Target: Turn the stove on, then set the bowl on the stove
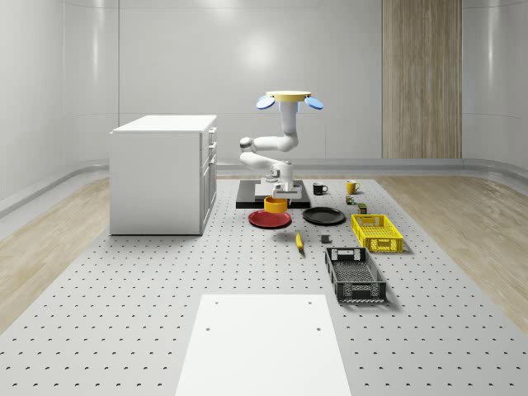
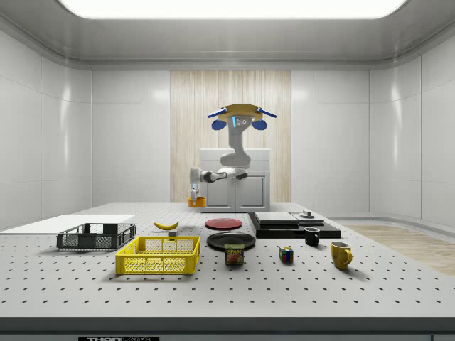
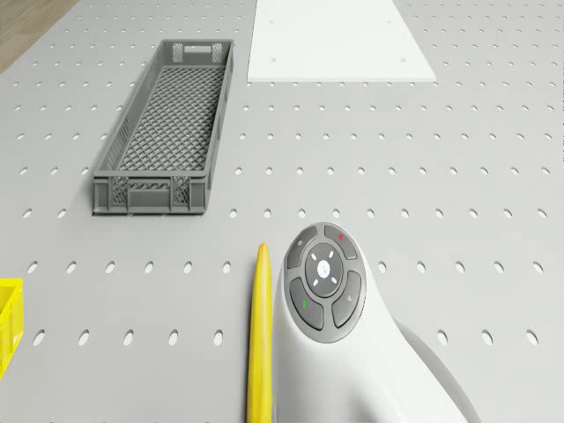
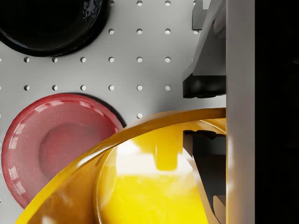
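The drone [image 1: 288,99] hovers above the black stove [image 1: 299,200] at the back of the table. Its arm reaches down and forward, and the gripper [image 1: 277,195] is shut on the rim of the orange-yellow bowl [image 1: 275,204]. The bowl hangs above the table, just in front of the stove and partly over the red plate [image 1: 270,219]. In the wrist view one finger [image 4: 205,84] sits outside the bowl [image 4: 140,182] rim and the other inside. From the side, the bowl [image 2: 196,202] hangs well above the table, away from the stove [image 2: 288,224] and its knob [image 2: 307,214].
A black plate [image 1: 323,216], banana [image 1: 299,240], yellow crate [image 1: 376,232] and grey crate [image 1: 355,275] lie in front of the stove. Two mugs [image 1: 320,189] stand right of it. A white cabinet [image 1: 163,173] stands on the whole-scene view's left, a white slab [image 1: 262,346] in front.
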`<state>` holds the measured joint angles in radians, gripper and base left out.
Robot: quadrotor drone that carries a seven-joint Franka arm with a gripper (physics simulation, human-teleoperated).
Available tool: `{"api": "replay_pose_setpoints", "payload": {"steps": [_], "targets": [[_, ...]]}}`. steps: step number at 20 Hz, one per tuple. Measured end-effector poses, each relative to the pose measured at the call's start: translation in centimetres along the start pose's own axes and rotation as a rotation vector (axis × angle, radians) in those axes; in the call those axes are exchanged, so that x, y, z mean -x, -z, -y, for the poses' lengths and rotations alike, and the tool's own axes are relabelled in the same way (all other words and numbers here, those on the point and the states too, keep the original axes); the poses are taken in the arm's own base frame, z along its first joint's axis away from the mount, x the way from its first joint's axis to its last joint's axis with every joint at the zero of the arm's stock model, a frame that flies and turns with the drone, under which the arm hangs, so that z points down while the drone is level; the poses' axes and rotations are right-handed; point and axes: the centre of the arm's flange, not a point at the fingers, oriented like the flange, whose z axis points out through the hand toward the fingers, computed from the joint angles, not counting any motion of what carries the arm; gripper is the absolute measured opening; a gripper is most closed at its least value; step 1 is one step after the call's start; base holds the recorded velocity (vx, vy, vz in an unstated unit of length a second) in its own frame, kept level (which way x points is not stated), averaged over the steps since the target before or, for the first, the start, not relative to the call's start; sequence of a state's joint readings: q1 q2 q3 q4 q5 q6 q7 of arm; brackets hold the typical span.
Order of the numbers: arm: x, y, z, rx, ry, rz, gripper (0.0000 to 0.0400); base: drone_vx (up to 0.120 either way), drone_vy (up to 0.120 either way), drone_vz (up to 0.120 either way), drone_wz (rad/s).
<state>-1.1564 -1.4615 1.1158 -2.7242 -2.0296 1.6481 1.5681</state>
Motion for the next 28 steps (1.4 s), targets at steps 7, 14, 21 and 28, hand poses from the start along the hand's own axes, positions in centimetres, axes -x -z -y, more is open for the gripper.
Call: {"api": "replay_pose_setpoints", "payload": {"steps": [7,14,21,28], "targets": [[0.0,0.0,0.0,0.0,0.0,0.0,0.01,-0.12,0.0,0.011,0.0],[0.0,0.0,0.0,0.0,0.0,0.0,0.01,-0.12,0.0,0.029,0.0],[0.0,0.0,0.0,0.0,0.0,0.0,0.01,-0.12,0.0,0.0,0.0],[0.0,0.0,0.0,0.0,0.0,0.0,0.01,-0.12,0.0,0.0,0.0]]}}
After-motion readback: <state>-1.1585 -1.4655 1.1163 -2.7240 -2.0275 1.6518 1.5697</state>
